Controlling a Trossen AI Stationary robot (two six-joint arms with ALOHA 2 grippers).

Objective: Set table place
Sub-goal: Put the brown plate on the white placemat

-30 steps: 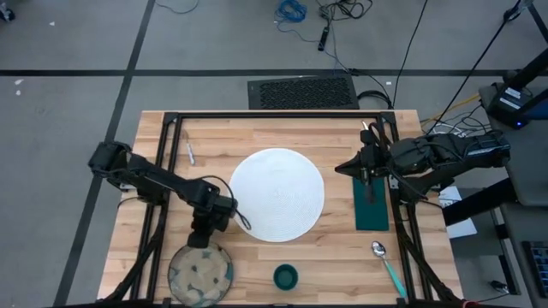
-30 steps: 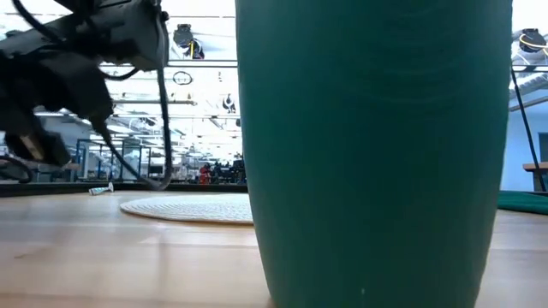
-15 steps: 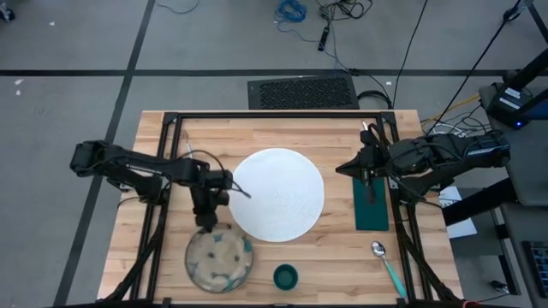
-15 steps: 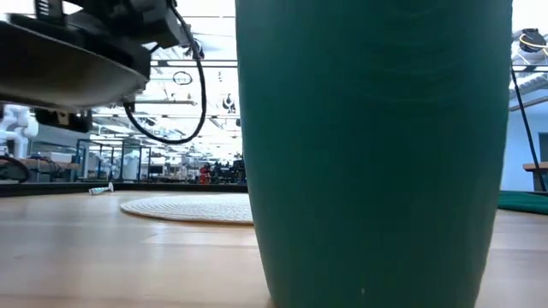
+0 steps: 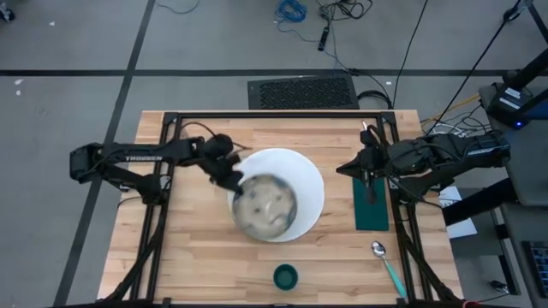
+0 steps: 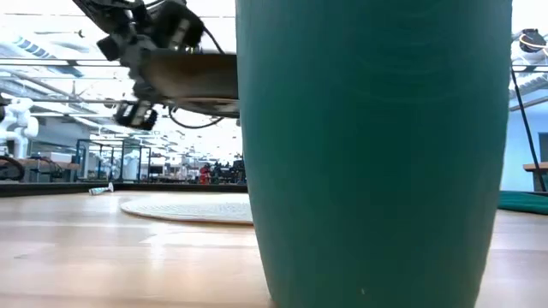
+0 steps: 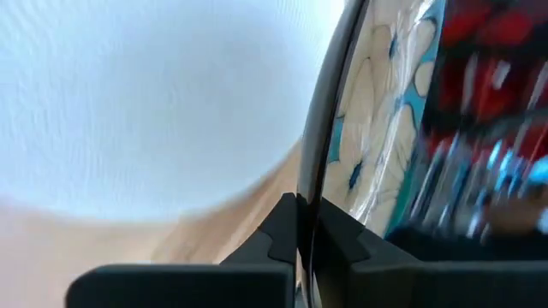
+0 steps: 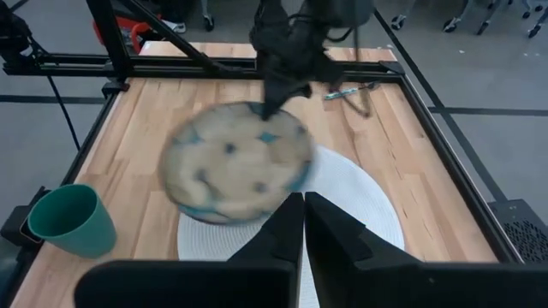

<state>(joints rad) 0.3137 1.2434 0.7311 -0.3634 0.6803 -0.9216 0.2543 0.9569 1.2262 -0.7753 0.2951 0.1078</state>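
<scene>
Speckled beige-blue bowl [image 5: 265,205] is clamped at its rim by the left gripper [image 5: 229,180] and hangs in the air over the left part of the white placemat [image 5: 304,175], clear of it in the low view. Right gripper [image 5: 368,168], fingers pressed together on nothing, hovers at the far end of the green napkin [image 5: 372,212] by the table's [image 5: 214,137] right edge. Green cup [image 5: 285,275] stands near the front edge, the spoon [image 5: 387,263] to its right.

From above, the left gripper [image 5: 229,177] holds a speckled bowl [image 5: 265,206] over the white placemat [image 5: 301,180] on a wooden table [image 5: 342,248].
</scene>
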